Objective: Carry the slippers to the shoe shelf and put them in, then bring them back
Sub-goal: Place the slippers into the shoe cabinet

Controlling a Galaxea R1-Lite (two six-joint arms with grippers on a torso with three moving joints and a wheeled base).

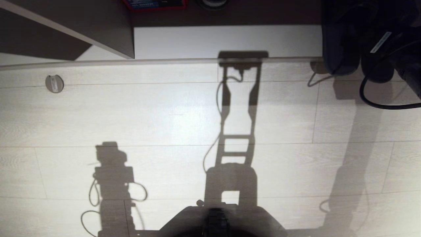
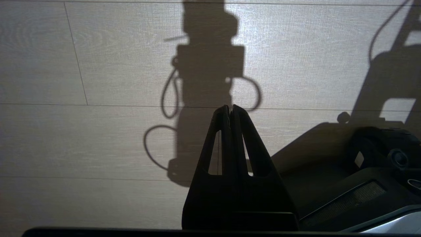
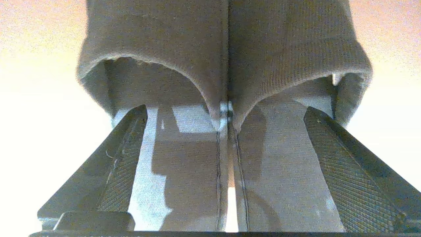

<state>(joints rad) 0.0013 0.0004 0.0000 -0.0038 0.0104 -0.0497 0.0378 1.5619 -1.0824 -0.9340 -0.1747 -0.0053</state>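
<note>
Grey knit pair: the slippers point(image 3: 227, 49) lie side by side, inner edges touching along a centre seam, openings facing the right wrist camera; insoles visible inside both.
Slippers, seen from the head: dark rounded shape point(image 1: 340, 42) at the far right, resting across the front edge of the shoe shelf's bottom plank, largely covered by the right arm.
Right gripper point(image 3: 227, 171): fingers spread wide, one over each slipper's insole, the pair's touching inner walls between them; the textured pads point(image 3: 342, 171) stand clear of the fabric, nothing clamped.
Right arm: dark bulk with cables point(image 1: 391, 52) at the upper right corner of the head view, reaching to the shelf.
Shoe shelf point(image 1: 227, 41): pale bottom plank runs across the far side of the floor; slanted divider panel point(image 1: 65, 24) at its left end; dark recess behind.
Left gripper point(image 2: 230, 110): fingers pressed together, tips touching, empty, hanging above the floor beside the robot's base.
Floor point(image 1: 164, 125): pale wood-grain planks carrying hard shadows of the torso and both arms.
Small round disc point(image 1: 54, 83): on the floor near the shelf's front edge, far left.
Red-edged item point(image 1: 154, 4): at the back of the recess, cut off by the frame; cannot tell what it is.
Robot base point(image 1: 223, 220): dark, at the near edge of the floor.
</note>
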